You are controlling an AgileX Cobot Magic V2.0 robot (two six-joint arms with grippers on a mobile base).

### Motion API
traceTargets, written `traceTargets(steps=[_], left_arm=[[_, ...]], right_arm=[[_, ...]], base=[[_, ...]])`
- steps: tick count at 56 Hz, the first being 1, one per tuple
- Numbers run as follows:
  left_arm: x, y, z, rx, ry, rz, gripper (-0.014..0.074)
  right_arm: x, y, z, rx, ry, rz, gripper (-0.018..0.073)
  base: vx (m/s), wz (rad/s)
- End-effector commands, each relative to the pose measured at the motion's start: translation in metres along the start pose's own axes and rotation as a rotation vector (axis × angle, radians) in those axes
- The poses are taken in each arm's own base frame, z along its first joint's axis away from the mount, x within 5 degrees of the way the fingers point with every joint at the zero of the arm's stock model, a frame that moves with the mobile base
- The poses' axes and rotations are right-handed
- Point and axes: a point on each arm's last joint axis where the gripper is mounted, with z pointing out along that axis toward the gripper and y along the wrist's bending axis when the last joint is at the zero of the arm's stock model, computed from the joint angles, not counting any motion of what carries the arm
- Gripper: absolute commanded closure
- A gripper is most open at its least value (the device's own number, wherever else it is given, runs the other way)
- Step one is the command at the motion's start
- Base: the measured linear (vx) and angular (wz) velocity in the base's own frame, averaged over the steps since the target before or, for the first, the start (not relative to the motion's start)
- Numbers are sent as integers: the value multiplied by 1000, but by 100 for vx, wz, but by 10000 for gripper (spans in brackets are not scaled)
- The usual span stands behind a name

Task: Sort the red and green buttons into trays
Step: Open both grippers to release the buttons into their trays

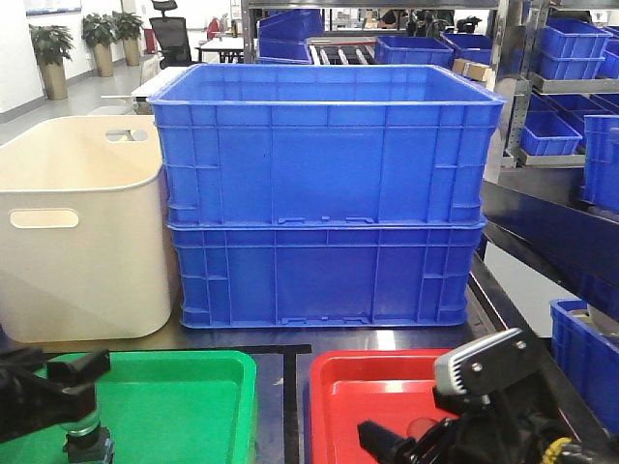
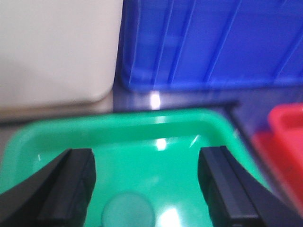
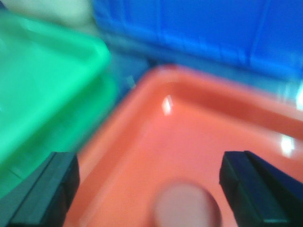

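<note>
I see the left end effector (image 2: 147,184) spread wide over the green tray (image 2: 118,124), gripping nothing, green button (image 2: 128,210) between its fingers; right end effector (image 3: 149,189) likewise open over the red tray (image 3: 199,94), red button (image 3: 187,208) below; crates (image 1: 324,193) wall the far edge.

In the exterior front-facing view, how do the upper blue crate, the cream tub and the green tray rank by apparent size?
1. Upper blue crate, largest.
2. Cream tub.
3. Green tray, smallest as shown; it is cut by the frame edge and nearest, so this rank is unsure.

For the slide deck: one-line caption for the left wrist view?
Open left hand above the green tray, green button lying between its fingers.
</note>
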Motion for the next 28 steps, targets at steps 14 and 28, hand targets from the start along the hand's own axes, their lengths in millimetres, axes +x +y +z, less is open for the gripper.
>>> traceTargets(steps=[14, 28], left_arm=[[-39, -9, -101, 67, -288, -11, 35], [-33, -8, -164, 71, -410, 114, 74]], right_arm=[[-54, 11, -81, -56, -357, 23, -19], [-29, 11, -117, -19, -402, -20, -19]], base=[[0, 0], [0, 0]])
